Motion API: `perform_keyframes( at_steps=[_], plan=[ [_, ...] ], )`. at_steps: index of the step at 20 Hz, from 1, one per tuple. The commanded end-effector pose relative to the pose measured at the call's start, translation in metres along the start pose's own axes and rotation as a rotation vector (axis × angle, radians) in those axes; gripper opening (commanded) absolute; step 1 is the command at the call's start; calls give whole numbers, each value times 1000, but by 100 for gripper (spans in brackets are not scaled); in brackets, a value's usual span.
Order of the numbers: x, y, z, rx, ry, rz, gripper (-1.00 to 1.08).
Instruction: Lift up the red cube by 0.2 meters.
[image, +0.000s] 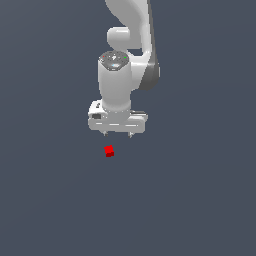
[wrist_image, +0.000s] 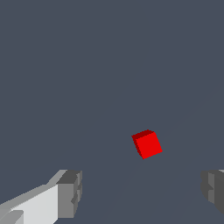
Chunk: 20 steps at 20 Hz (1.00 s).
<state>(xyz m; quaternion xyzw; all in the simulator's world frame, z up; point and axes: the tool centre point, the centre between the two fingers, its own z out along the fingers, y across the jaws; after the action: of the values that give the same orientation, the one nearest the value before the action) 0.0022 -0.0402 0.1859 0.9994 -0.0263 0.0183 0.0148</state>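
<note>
The white tool (image: 118, 134) hung spread wide, apart from the small bright red cube (image: 109, 151), so it needed centring over the cube before descending.

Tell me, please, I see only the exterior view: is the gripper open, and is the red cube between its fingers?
Observer: The gripper is open; the wrist view shows a wide gap between its fingers.
Operator: And the cube?
Observer: The red cube is not between them. It sits apart, untouched, ahead of the fingertips.
Operator: Is it square to the fingers?
Observer: No, it looks turned somewhat relative to them.
</note>
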Motion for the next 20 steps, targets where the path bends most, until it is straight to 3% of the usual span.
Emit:
perform_keyframes(
  at_steps=[1,11,20],
  plan=[
    [0,0,0,0,0,0,100],
    [-4,7,24,5,-4,-53,100],
    [-13,26,88,20,-16,-192,100]
  ],
)
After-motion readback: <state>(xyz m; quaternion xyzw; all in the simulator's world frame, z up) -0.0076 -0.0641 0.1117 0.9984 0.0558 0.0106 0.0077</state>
